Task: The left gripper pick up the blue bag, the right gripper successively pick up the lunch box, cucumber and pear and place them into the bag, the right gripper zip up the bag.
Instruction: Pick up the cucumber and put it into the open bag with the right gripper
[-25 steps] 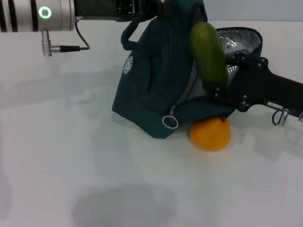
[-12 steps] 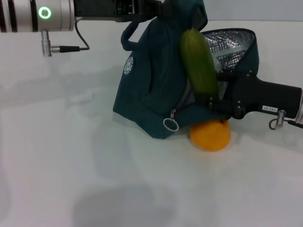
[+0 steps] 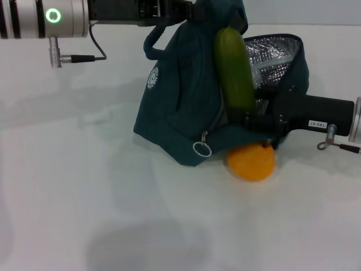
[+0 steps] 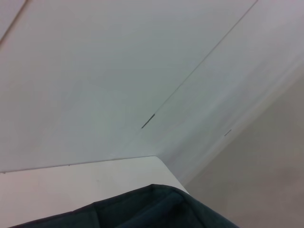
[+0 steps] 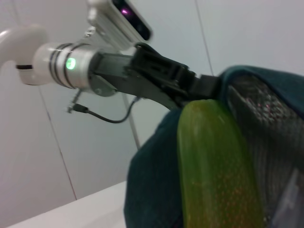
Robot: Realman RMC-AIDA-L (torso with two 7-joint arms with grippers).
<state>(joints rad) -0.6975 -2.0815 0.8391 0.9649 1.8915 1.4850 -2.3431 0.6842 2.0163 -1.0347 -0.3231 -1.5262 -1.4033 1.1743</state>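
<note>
Upper left of the head view: left gripper (image 3: 189,10) still clamped on the top of the blue bag (image 3: 186,107), holding it up with the foil-lined mouth turned to the right. Frame centre: cucumber (image 3: 233,69) now swung more upright and drawn left against the bag's front edge, not yet inside. Right of centre: right gripper (image 3: 243,117) shut on the cucumber's lower end, arm now lying level. Just below the gripper: pear (image 3: 251,162) on the table (image 3: 73,197), waiting. Lunch box not visible. Cucumber step probably close to release.
</note>
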